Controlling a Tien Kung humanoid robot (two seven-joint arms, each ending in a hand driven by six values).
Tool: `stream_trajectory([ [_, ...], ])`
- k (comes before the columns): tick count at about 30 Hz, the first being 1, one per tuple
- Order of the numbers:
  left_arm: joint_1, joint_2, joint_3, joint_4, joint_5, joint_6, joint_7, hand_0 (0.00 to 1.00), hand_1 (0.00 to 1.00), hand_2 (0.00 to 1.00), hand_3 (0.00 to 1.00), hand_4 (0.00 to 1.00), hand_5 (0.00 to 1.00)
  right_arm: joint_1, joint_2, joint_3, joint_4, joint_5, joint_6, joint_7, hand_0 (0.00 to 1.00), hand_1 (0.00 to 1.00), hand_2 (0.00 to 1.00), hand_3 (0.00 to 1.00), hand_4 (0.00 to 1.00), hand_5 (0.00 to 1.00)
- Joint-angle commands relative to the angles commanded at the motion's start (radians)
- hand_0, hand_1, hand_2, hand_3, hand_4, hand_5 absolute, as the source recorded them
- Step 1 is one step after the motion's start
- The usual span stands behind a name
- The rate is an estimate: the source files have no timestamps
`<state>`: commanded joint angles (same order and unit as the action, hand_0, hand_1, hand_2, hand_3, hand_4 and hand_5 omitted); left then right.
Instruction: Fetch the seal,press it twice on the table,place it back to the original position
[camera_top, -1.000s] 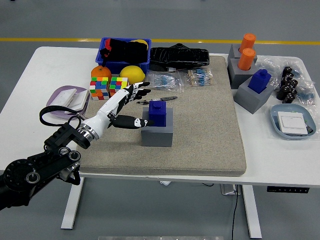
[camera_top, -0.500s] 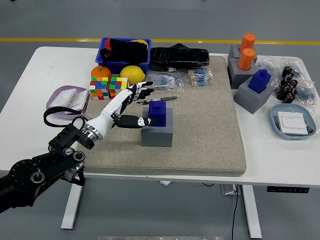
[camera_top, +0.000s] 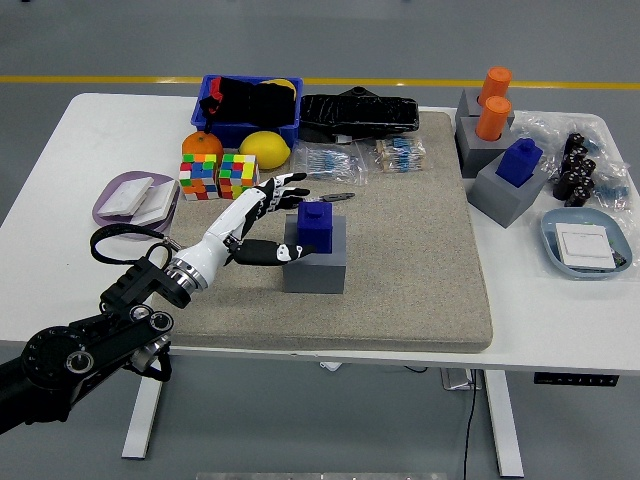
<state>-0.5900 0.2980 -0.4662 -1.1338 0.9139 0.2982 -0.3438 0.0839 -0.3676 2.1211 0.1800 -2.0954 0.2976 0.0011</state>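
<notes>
- Seal (camera_top: 316, 223) first: the blue block-shaped stamp sits upright in its grey holder (camera_top: 315, 262), a little left of the frame's centre, on the beige mat (camera_top: 400, 260).
- My left hand (camera_top: 262, 222) has its fingers spread and grasps nothing; the thumb reaches over the holder's top to the seal's front-left foot and the other fingers (camera_top: 285, 187) fan out just above and left of the seal. Whether any fingertip touches the blue block I cannot tell.
- My right hand is nowhere in the picture.
- A second blue seal (camera_top: 520, 160) stands in another grey holder at the right of the frame, with two orange seals (camera_top: 493, 103) behind it; I take the central one as mine, since my hand is at it.
- Progress, as I judge it: nothing is done yet. The seal is not lifted, so the fetch is only at the approach-and-close stage.
- Left to do: close my fingers on the seal, lift it out of the holder, press it down twice on the table, then set it back into the same grey holder.
- Rubik's cubes (camera_top: 219, 176) and an orange (camera_top: 201, 144) lie just behind my hand, toward the upper left.
</notes>
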Motion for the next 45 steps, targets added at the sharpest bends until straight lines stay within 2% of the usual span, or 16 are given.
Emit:
stream_trajectory([
  [30, -0.013, -0.036, 0.032, 0.026, -0.034, 0.032, -0.02, 0.78, 0.776, 0.756, 0.911, 0.892, 0.002, 0.001, -0.001, -0.006, 0.0, -0.003, -0.003, 0.0, 0.785, 0.683, 0.662, 0.617, 0.786, 0.445],
  [45, -0.017, -0.044, 0.046, 0.035, -0.028, 0.046, -0.008, 0.765, 0.729, 0.729, 0.902, 0.848, 0.002, 0.002, 0.0, 0.0, 0.0, -0.004, -0.001, 0.002, 0.786, 0.683, 0.662, 0.618, 0.789, 0.447],
])
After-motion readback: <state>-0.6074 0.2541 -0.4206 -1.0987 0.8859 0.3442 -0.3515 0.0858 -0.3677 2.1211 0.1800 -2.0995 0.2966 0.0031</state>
